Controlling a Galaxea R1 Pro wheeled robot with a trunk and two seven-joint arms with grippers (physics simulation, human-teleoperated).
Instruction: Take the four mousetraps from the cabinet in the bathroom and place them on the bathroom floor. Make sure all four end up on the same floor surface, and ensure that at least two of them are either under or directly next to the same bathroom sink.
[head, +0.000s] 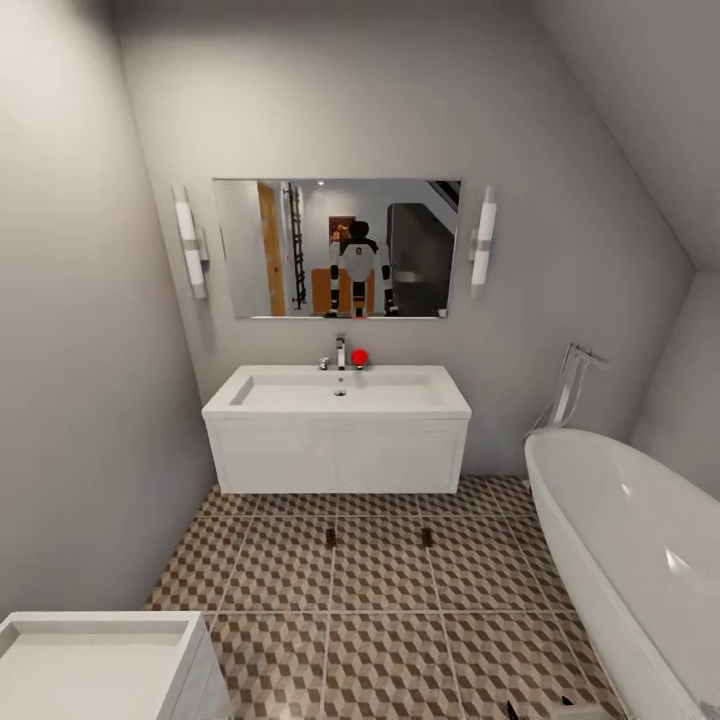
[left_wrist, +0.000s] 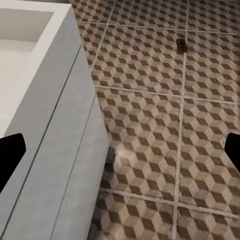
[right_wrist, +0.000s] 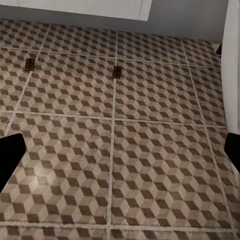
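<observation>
Head view, left to right: corner of a second white rectangular basin (head: 95, 650) at lower left, then the wide white rectangular bathroom sink (head: 338, 390) with chrome faucet (head: 340, 351) and white vanity front, on the far wall under a frameless mirror (head: 338, 248) flanked by two tube wall lights. Small red round object (head: 359, 356) sat on the sink deck just beside the faucet. Rounded white bathtub (head: 630, 540) on the right.

Two tiny flat dark-brown mousetraps lay on the cube-patterned tile bathroom floor (head: 400, 640), directly in front of the sink vanity: left mousetrap (head: 331, 538) and right mousetrap (head: 427, 537), apart from each other, each on or beside a grout line.

Left wrist view: white vanity side near the camera, one mousetrap (left_wrist: 181, 45) farther off on the tiles. Left gripper (left_wrist: 120, 150) was released, black fingertips wide apart, nothing between them.

Right wrist view: both mousetraps (right_wrist: 30, 64) (right_wrist: 117, 72) on the tiles near the vanity base. Right gripper (right_wrist: 120, 152) was also released, empty.
</observation>
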